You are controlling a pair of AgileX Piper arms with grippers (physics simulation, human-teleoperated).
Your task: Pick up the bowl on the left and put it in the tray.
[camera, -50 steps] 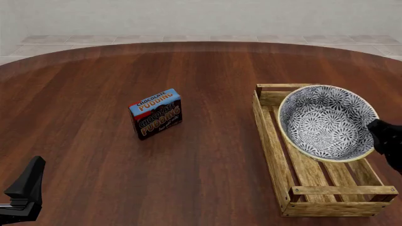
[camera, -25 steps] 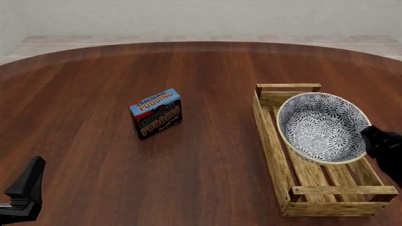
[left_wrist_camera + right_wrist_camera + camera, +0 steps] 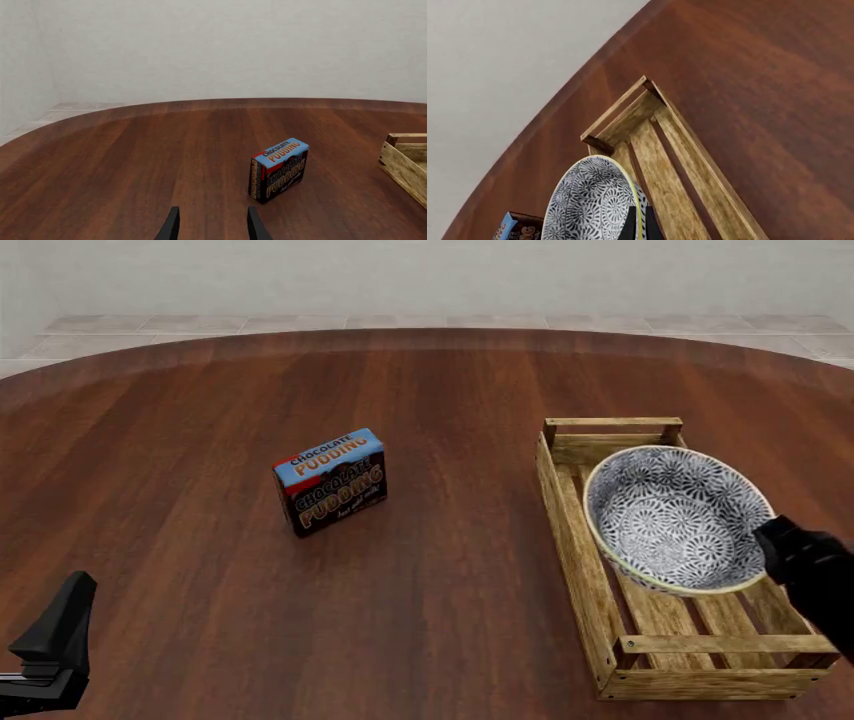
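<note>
The blue-patterned bowl (image 3: 671, 518) hangs tilted inside the outline of the wooden tray (image 3: 566, 530), its opening turned toward the camera. My right gripper (image 3: 770, 538) is shut on the bowl's right rim. In the right wrist view, dark fingers (image 3: 628, 226) pinch the yellowish rim of the bowl (image 3: 590, 200) above the tray's slats (image 3: 687, 165). Whether the bowl touches the slats I cannot tell. My left gripper (image 3: 54, 638) rests at the near left of the table, far from the bowl. In the left wrist view the left gripper (image 3: 212, 227) is open and holds nothing.
A chocolate pudding box (image 3: 331, 480) stands upright left of the table's middle, also visible as the pudding box (image 3: 279, 170) ahead of the left gripper. The tray's far end rail (image 3: 614, 426) rises behind the bowl. The round wooden table (image 3: 441, 390) stretches beyond.
The right gripper has lowered the bowl toward the tray's slats and drawn it slightly nearer. The left arm has not moved.
</note>
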